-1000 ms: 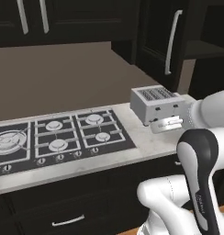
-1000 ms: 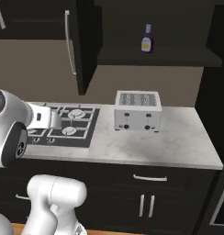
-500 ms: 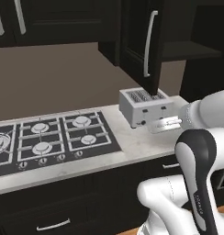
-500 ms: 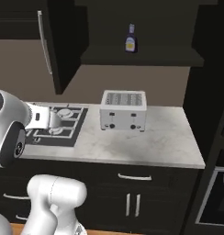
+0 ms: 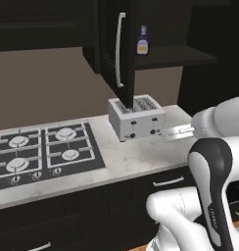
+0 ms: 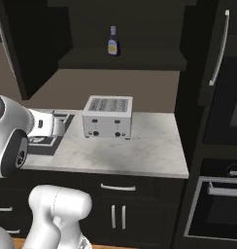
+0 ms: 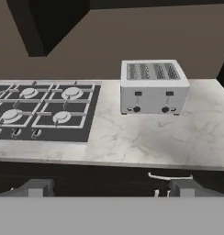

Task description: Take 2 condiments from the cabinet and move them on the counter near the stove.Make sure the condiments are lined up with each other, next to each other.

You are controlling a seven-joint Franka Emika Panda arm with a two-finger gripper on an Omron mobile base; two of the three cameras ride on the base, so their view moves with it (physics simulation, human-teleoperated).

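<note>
- Rendered pictures, evenly and softly lit; no glare, no hard highlights.
- The white-grey marbled stone worktop (image 7: pixel 146 137) ahead of the claw is the brightest surface.
- A faint soft shadow lies under the silver slotted toaster (image 7: pixel 153 86).
- The black wall cabinet (image 6: pixel 120 29) interior sinks into near-black, detail lost.
- Slightly soft, low-resolution textures; no edge distortion.

The white-grey marbled stone bench (image 7: pixel 146 140) carries a silver slotted toaster (image 7: pixel 153 86) near its back edge and a flat black gas cooktop (image 7: pixel 42 110) toward its left end; the dark cabinet shelf (image 6: pixel 125 58) holds a small dark bottle (image 6: pixel 112 42).
</note>
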